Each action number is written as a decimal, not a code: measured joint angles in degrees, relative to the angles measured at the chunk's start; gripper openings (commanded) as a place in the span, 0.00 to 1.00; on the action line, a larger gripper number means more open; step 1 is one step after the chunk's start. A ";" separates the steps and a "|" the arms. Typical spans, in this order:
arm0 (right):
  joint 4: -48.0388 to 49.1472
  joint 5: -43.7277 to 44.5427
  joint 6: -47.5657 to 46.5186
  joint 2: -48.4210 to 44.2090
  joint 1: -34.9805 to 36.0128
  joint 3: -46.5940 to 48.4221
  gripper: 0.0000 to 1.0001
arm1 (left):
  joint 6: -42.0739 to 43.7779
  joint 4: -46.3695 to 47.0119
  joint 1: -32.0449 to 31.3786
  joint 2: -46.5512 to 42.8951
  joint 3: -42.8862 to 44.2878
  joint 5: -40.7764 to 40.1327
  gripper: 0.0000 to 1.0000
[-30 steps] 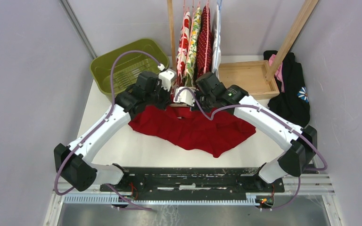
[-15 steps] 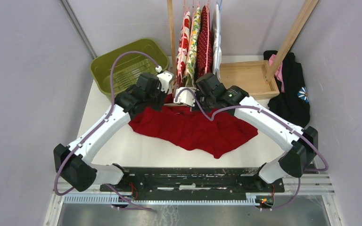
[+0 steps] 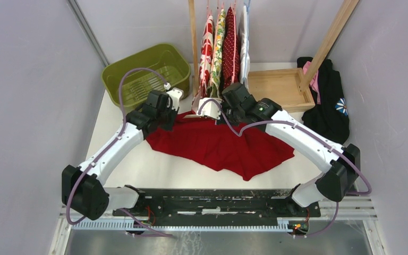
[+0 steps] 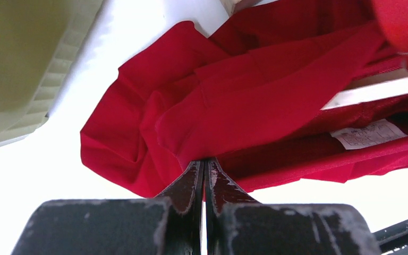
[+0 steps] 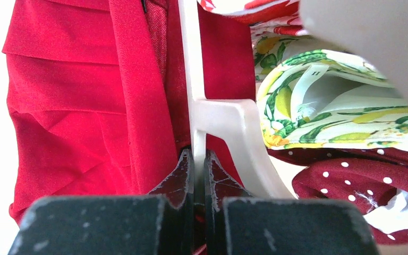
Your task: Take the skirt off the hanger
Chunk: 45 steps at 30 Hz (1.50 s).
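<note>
The red skirt (image 3: 220,146) lies spread on the white table, its waist end lifted at the back. My left gripper (image 3: 173,109) is shut on a fold of the skirt (image 4: 255,101) at its left waist edge. My right gripper (image 3: 208,110) is shut on the white plastic hanger (image 5: 193,90), whose bar runs up between the jaws with red cloth on both sides. The hanger bar also shows in the left wrist view (image 4: 374,91), still inside the skirt's waist, beside a white label (image 4: 368,134).
A green basket (image 3: 146,71) stands at the back left. Several garments hang on a rack (image 3: 224,45) right behind the grippers. A wooden tray (image 3: 276,87) and a black garment (image 3: 329,101) lie at the back right.
My left gripper has moved left and toward the near side, drawing the skirt's waist edge with it. The right gripper holds the hanger almost still.
</note>
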 measured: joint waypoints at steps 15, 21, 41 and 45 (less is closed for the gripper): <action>2.36 -1.22 -0.39 -4.66 -0.24 -3.43 0.01 | -0.07 5.79 7.69 6.49 6.47 7.45 0.03; 3.85 -0.33 -0.33 -6.71 -0.96 -3.52 0.01 | -0.04 4.44 8.11 6.93 12.92 7.65 0.03; -8.44 1.25 -1.44 -10.45 -1.40 -4.50 0.01 | 1.29 9.99 15.63 10.91 3.39 11.15 0.12; -8.33 1.20 -1.36 -9.90 -1.40 -4.50 0.01 | -1.84 8.79 13.49 4.68 3.08 19.30 0.37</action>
